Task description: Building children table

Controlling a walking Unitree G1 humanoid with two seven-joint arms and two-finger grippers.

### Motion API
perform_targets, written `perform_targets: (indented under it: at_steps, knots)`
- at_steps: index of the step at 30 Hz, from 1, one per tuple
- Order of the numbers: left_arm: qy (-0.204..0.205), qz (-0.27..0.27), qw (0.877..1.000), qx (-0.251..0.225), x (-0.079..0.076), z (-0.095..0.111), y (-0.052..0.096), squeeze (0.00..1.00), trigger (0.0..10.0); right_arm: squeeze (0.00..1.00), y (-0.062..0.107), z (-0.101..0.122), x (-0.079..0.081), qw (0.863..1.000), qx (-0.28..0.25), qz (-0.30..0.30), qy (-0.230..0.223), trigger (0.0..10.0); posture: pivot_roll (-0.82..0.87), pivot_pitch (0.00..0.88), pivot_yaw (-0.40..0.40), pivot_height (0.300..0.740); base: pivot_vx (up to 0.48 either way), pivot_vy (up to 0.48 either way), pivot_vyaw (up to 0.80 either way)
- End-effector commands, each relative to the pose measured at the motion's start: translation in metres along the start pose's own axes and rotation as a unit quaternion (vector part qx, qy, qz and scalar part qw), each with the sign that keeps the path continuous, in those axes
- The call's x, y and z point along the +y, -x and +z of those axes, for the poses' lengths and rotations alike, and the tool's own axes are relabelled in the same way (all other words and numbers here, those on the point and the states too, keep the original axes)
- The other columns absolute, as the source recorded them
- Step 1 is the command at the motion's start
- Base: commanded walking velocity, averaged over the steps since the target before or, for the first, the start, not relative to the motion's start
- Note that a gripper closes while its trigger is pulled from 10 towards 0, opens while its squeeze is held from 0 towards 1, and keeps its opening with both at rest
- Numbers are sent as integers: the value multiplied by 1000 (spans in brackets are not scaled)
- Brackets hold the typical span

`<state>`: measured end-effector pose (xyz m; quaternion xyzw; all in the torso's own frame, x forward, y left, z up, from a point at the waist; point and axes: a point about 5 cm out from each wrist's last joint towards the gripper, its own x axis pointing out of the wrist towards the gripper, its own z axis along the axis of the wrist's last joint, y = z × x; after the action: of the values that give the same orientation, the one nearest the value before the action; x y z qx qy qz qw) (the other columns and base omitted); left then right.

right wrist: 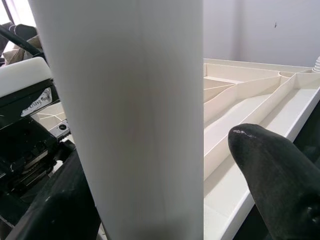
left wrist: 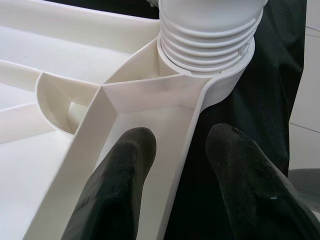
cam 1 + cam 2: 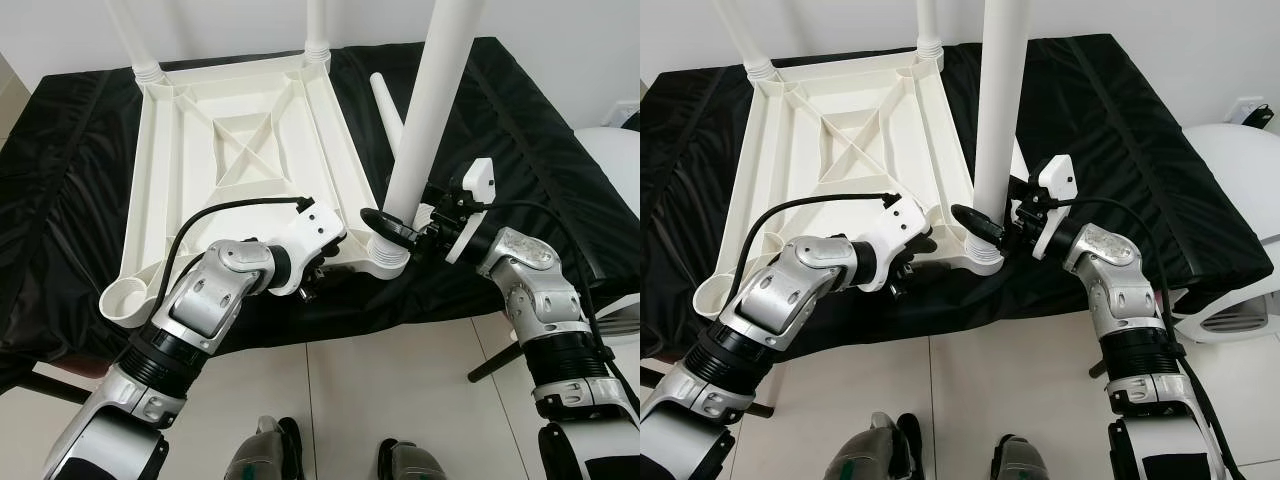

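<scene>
A white plastic table top [image 3: 240, 130] lies upside down on a black cloth. Two white legs [image 3: 135, 35] [image 3: 318, 25] stand in its far corners. A third leg [image 3: 430, 100] stands upright in the near right corner socket [image 3: 385, 262]. My right gripper [image 3: 400, 225] is open around this leg low down, with a gap beside one finger [image 1: 280, 170]. My left gripper [image 2: 180, 145] straddles the table top's near rim just beside that socket and is open around the rim wall. The near left corner socket [image 3: 125, 297] is empty. A loose leg [image 3: 386, 105] lies on the cloth.
The black cloth [image 3: 520, 130] covers a raised surface that ends just before me. A white rounded object [image 3: 615, 150] stands at the right. A dark support bar [image 3: 490, 365] slants above the tiled floor [image 3: 400, 390]. A white wall is behind.
</scene>
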<state>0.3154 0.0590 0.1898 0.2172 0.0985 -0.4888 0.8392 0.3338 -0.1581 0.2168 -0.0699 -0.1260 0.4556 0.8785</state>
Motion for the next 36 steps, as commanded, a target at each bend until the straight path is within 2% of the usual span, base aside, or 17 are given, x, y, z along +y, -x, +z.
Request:
perform_targets:
  at_steps: [1,12,21,22,26,36]
  knots:
    - [4,-11,1000,10,-3,-6,-2,0,10000,0,-1,0,0,1000,-1,-2,1,10000,-58,162,63,740,0,0,0]
    - [12,14,999,41,1,-18,-10,0,10000,0,-1,0,-1,1000,-2,-4,3,10000,-63,159,66,740,0,0,0]
    - [12,17,999,41,2,-18,-11,0,10000,0,-1,0,-1,1000,-2,-5,4,10000,-64,157,66,740,0,0,0]
    - [9,14,999,31,2,-16,-10,0,0,0,0,0,-1,1000,-2,-5,4,10000,-67,151,65,740,0,0,0]
    - [3,2,1000,13,1,-13,-9,0,0,0,0,-1,-1,1000,2,-6,4,10000,-64,158,61,740,0,0,0]
    - [-1,-7,1000,10,2,-13,-8,0,0,0,5,-3,-3,1000,8,-9,-3,10000,-59,173,52,740,0,0,0]
